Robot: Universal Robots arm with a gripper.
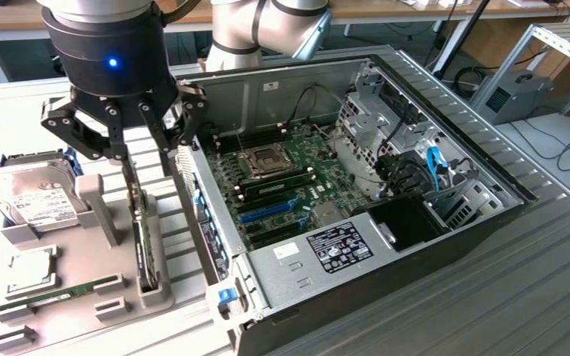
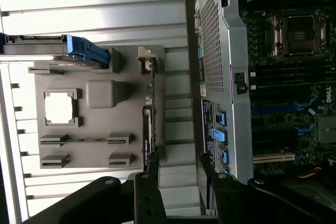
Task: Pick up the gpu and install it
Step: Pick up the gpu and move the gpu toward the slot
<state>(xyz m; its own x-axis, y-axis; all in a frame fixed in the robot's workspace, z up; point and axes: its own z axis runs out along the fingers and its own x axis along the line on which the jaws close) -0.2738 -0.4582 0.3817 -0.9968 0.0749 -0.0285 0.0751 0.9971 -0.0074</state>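
Note:
The gpu [image 1: 143, 245] is a thin dark card standing on its edge in a slot of the grey holder [image 1: 87, 245]. In the wrist view the gpu [image 2: 148, 124] shows edge-on along the holder's [image 2: 100, 124] side. My gripper [image 1: 151, 159] hangs just above the card's upper end, open, with nothing between its fingers. In the wrist view the gripper [image 2: 178, 174] stands with one finger [image 2: 153, 169] close to the card's near end and the other finger [image 2: 206, 166] toward the computer case.
The open computer case [image 1: 444, 222] lies at the exterior view's right, its motherboard [image 1: 285, 178] exposed. On the holder are a hard drive [image 1: 33, 196], a square chip [image 1: 33, 271] and a green memory stick [image 1: 62, 291]. The case wall [image 2: 226, 77] runs close beside the holder.

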